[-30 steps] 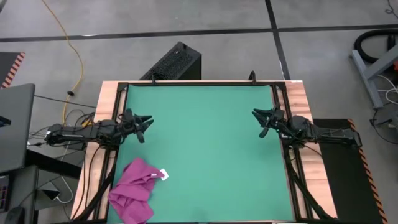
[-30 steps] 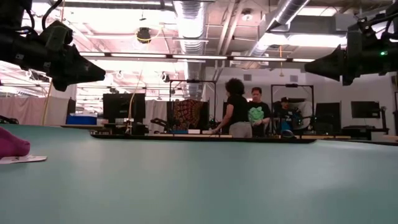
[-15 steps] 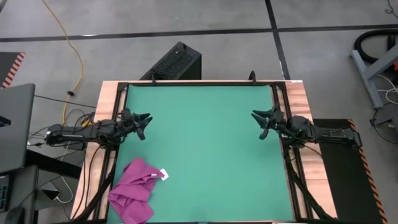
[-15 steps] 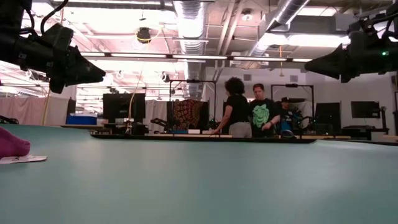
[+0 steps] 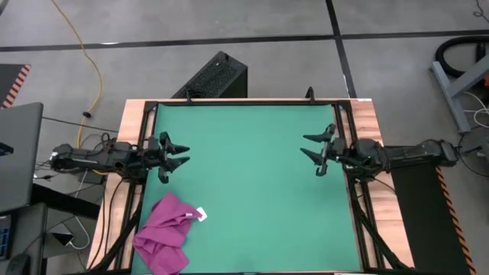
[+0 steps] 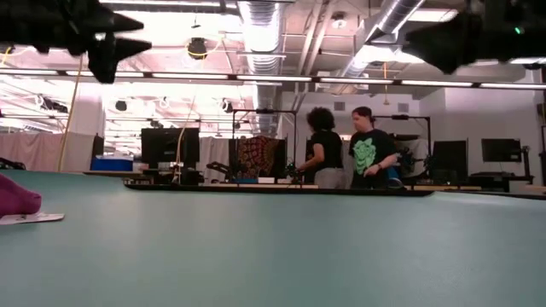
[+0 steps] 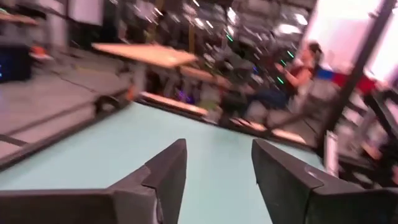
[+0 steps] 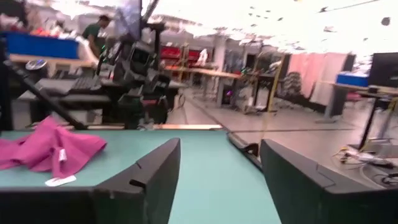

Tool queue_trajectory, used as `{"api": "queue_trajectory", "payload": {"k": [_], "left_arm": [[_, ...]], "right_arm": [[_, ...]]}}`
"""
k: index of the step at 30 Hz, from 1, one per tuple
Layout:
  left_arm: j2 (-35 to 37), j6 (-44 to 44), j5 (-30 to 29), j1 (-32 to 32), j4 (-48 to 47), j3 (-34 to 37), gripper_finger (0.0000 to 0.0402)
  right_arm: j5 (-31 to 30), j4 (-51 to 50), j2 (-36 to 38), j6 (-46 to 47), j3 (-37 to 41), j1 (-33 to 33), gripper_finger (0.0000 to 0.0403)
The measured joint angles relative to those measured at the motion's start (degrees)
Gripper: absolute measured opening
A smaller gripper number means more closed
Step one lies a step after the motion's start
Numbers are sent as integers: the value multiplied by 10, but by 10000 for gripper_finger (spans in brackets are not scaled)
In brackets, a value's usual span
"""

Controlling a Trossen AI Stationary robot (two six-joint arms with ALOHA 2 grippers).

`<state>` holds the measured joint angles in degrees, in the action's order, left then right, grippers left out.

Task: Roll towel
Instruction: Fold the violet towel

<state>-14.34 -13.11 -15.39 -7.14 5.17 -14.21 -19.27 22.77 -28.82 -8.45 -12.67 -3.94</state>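
**Both arms hover open, towel lies crumpled at the mat's near-left corner**

The towel (image 5: 164, 234) sits in a loose magenta heap on the green mat (image 5: 252, 176), at its near-left corner, with the white tag (image 5: 201, 215) sticking out toward the mat's middle. Nothing touches it.

The left gripper (image 5: 174, 155) hangs above the mat's left edge, well apart from the towel, jaws spread and empty. The right gripper (image 5: 312, 147) hangs above the mat's right edge, opposite the left one, jaws likewise spread and empty. Both point inward across the tabletop (image 5: 130, 126).

From the low view, the towel (image 6: 15, 196) shows only as a pink bulge at the far left, its tag (image 6: 32, 218) flat on the mat. Two people (image 6: 345, 159) stand in the room behind.
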Motion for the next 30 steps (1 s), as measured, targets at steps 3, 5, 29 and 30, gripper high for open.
{"api": "queue_trajectory", "payload": {"k": [3, 5, 29, 30], "left_arm": [[-73, -35, 10, -20, -112, -84, 188], [-127, -61, 13, -33, -204, -148, 190], [-294, -29, -124, -158, -517, -521, 190], [-294, -26, -127, -158, -519, -521, 190]], "right_arm": [[0, 1, -107, 0, -64, -26, 254], [1, 1, -182, -2, -110, -42, 254], [137, -10, -979, -180, -756, -114, 254], [141, -16, -998, -180, -785, -116, 254]]}}
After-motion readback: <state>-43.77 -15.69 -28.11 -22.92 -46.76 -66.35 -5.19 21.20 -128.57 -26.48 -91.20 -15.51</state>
